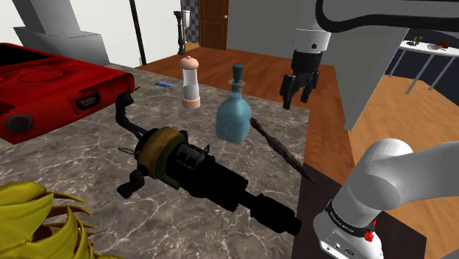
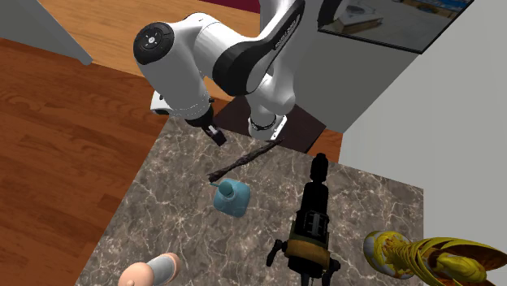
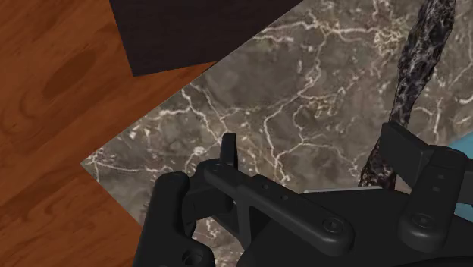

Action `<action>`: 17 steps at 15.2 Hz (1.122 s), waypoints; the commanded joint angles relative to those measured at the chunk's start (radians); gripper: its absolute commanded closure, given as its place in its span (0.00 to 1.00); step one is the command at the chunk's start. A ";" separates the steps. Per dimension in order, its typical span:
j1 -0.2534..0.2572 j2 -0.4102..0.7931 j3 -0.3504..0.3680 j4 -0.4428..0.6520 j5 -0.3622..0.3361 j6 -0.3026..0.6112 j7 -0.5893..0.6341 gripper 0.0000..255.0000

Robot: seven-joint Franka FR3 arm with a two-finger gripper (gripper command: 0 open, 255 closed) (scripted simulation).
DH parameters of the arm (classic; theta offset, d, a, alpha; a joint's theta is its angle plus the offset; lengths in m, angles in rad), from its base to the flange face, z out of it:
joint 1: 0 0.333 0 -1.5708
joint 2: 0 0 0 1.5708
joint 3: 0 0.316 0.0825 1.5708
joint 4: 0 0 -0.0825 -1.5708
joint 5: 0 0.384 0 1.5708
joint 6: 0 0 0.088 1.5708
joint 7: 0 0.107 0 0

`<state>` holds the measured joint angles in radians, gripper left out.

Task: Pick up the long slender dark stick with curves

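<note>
White Franka arm [image 2: 244, 57] rises from its base, bends sharply at the elbow and reaches forward and down. Wrist [image 1: 311, 35] points nearly straight down with a slight tilt. Black gripper [image 1: 297, 90] hangs in mid-air, tips downward. Fingers [image 3: 230, 150] stand apart, jaws not closed on anything

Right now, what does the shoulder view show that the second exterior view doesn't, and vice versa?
Shoulder view adds: a red machine at its left, a small blue card and a brown door behind. Second exterior view adds: the arm's bent upper links, joined in one piece. Shared: the dark curved stick, the blue bottle, the big black gun-like device, the pale grinder, the yellow object, and the open fingers, holding nothing.
</note>
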<state>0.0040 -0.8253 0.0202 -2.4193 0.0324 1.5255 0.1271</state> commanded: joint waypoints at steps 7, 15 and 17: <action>0.024 -0.148 0.136 -0.153 0.151 0.084 0.221 0.00; 0.058 -0.223 0.270 -0.270 0.284 0.198 0.384 0.00; 0.062 -0.226 0.277 -0.298 0.292 0.222 0.382 0.00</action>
<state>0.0624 -1.0473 0.2904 -2.7019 0.3177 1.7348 0.5063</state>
